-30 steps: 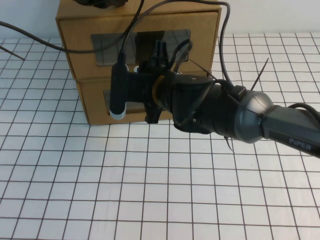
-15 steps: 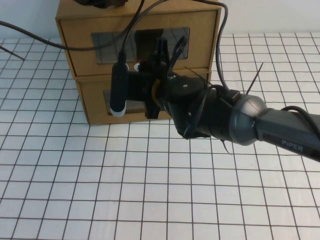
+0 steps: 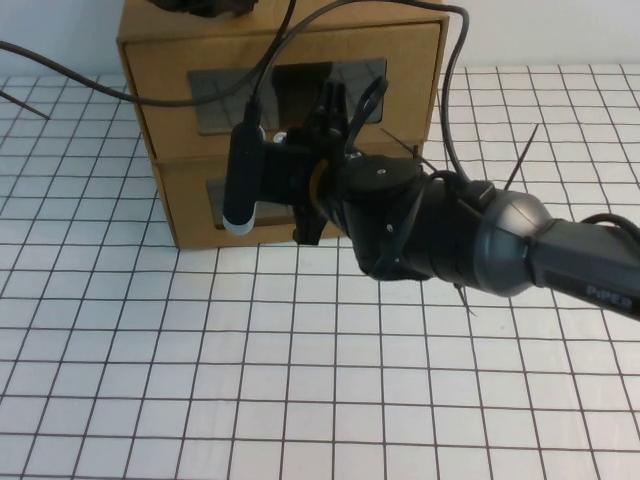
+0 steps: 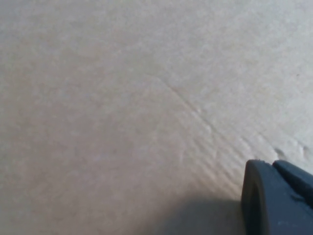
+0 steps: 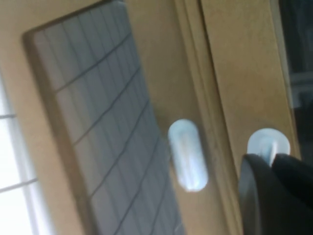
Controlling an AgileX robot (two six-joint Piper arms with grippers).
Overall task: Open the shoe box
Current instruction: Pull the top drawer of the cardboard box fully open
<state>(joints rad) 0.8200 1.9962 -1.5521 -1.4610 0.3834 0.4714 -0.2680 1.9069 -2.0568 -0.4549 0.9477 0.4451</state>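
R gripper (image 3: 330, 98): jaws narrow now, pinched on the white knob (image 5: 268, 142). R wrist cam shows the knob's stem running down between the tips. A sec ago the jaws are clearly wider and the tips sit a touch more toward 9 o'clock, so the grab has only just landed. Can't confirm it's fully tight yet.

Knob reads as belonging to the upper drawer (image 3: 410, 70), since the dark window is right beside it. Second knob (image 5: 187, 154), on the lower drawer (image 3: 190, 215), is untouched, just across the seam.

Both drawer fronts look flush w/ the carcass, so nothing is pulled out yet. Step in hand is grip done, pull pending. Next move, imo, is a straight draw toward 6 o'clock. Risk is the knob slipping out, or the whole box sliding along instead of the drawer.

Shoe box (image 3: 160, 100) sits at 12 o'clock on the gridded table (image 3: 200, 380), about where it was. R arm (image 3: 500, 250) comes in from 3–4 o'clock and hides part of the box front.

L gripper (image 4: 276, 196) is hard up against plain cardboard, prob. the box. Can't tell which face, nor whether it's wide or closed.
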